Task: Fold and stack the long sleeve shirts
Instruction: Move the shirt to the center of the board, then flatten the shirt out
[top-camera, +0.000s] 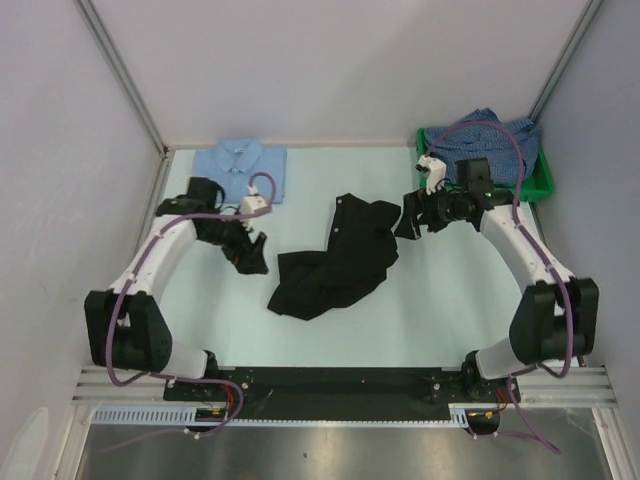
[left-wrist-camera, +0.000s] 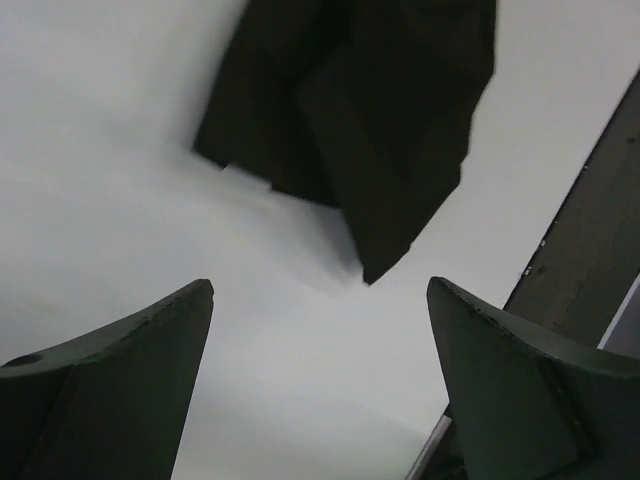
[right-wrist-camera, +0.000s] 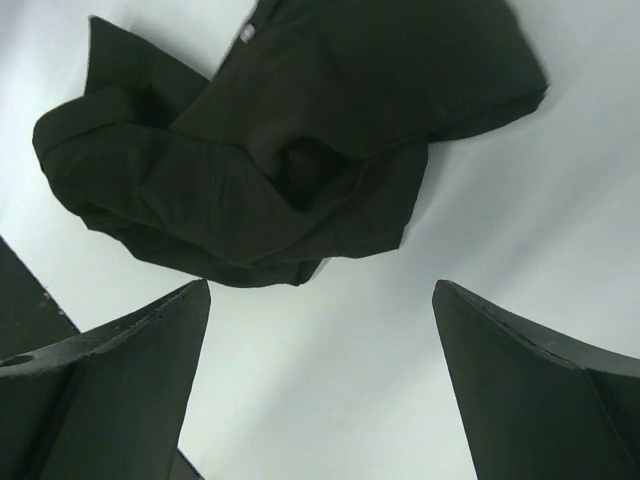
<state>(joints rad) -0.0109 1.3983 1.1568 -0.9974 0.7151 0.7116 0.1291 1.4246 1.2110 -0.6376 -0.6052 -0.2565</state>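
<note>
The black shirt lies crumpled in the middle of the table; it also shows in the left wrist view and the right wrist view. The light blue shirt lies folded at the back left. The blue-and-white checked shirt sits bunched in the green bin at the back right. My left gripper is open and empty, just left of the black shirt. My right gripper is open and empty, at the black shirt's right edge.
Grey walls and metal posts enclose the table on three sides. The black rail with both arm bases runs along the near edge.
</note>
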